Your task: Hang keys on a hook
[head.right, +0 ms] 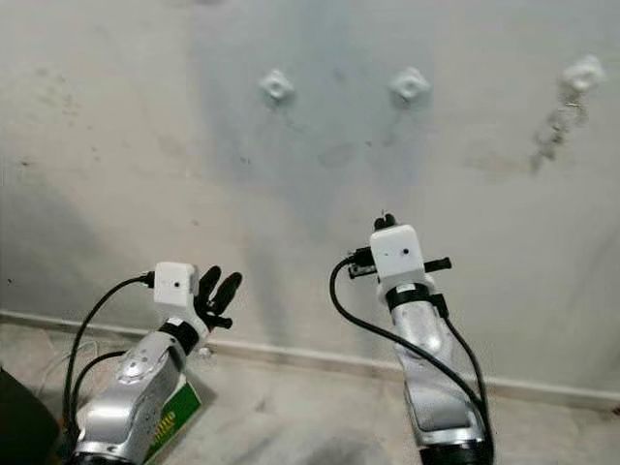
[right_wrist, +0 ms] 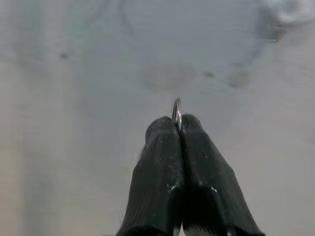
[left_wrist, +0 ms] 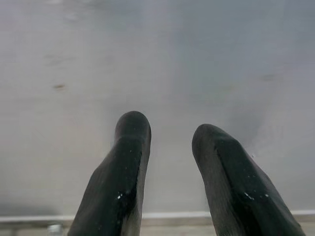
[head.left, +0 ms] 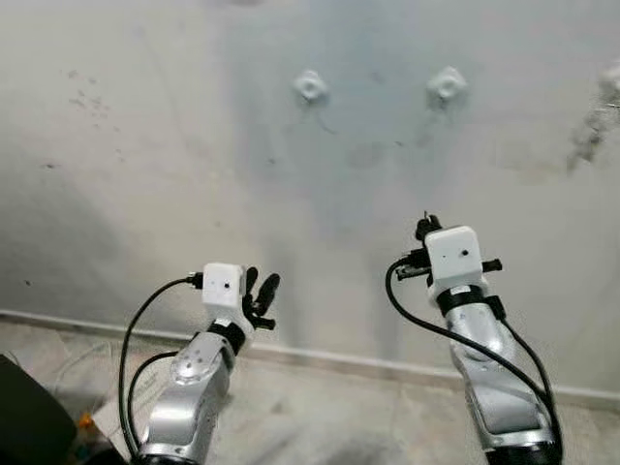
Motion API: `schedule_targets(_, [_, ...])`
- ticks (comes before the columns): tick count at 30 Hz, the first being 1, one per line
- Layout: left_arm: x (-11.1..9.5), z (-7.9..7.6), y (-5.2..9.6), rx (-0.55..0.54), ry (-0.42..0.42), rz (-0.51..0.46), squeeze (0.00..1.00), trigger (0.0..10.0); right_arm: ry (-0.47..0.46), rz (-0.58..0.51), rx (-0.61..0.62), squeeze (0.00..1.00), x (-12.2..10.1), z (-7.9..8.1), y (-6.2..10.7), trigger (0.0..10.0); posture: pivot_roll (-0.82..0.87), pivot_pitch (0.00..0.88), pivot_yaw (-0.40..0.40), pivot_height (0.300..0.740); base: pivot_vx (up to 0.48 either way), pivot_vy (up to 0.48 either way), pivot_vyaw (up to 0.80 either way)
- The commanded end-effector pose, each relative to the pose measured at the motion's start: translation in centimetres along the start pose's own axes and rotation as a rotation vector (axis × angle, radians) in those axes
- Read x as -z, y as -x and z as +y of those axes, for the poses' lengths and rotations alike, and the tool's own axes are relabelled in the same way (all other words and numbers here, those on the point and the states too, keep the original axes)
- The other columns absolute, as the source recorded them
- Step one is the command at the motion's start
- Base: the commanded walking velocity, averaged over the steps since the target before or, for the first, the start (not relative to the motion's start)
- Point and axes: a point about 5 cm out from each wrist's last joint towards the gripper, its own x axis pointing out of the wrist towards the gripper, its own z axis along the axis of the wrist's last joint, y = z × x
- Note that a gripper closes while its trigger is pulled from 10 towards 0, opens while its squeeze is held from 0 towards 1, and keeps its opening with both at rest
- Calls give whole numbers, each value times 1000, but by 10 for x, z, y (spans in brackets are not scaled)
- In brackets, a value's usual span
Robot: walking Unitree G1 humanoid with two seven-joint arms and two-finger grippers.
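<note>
My right gripper (right_wrist: 178,124) is shut on a thin metal key ring (right_wrist: 177,109), whose edge sticks out between the fingertips. The keys themselves are hidden. In the eye views the right gripper (head.left: 426,228) is raised toward a pale wall, below a white hook (head.left: 447,85). A second white hook (head.left: 310,87) sits to its left. My left gripper (head.left: 260,293) is held lower, near the wall's base. Its fingers (left_wrist: 130,147) are open with nothing between them.
A third hook (head.right: 584,73) at the far right carries a hanging bunch of keys (head.right: 552,131). A baseboard (head.left: 329,356) runs along the floor. A green box (head.right: 176,415) lies on the floor under my left arm, and a dark object (head.left: 29,421) is at the lower left.
</note>
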Motion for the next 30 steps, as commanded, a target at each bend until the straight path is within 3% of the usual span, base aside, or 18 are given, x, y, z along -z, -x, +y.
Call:
schedule_targets(1, [-5,-7,-4,24,-13,-19,0,10000,19,-10,27,0,-3,-10,-1,10000,-63,0,120,740,465,0,0])
schedule_targets(10, [-3,-8,-3,18,-2,-13,0,10000,25,-5,28,0,-2,-9,-1,10000,-61,0,115,740,458,0,0])
schedule_targets(14, [-2,-9,-3,12,22,-6,0,10000,27,-2,21,0,-1,-8,-1,10000,-59,0,113,740,313,-354,0])
schedule_targets(30, [0,-10,-1,13,15,-14,0,10000,33,-1,12,0,-1,-8,-2,10000,-58,0,105,740,0,-28,0])
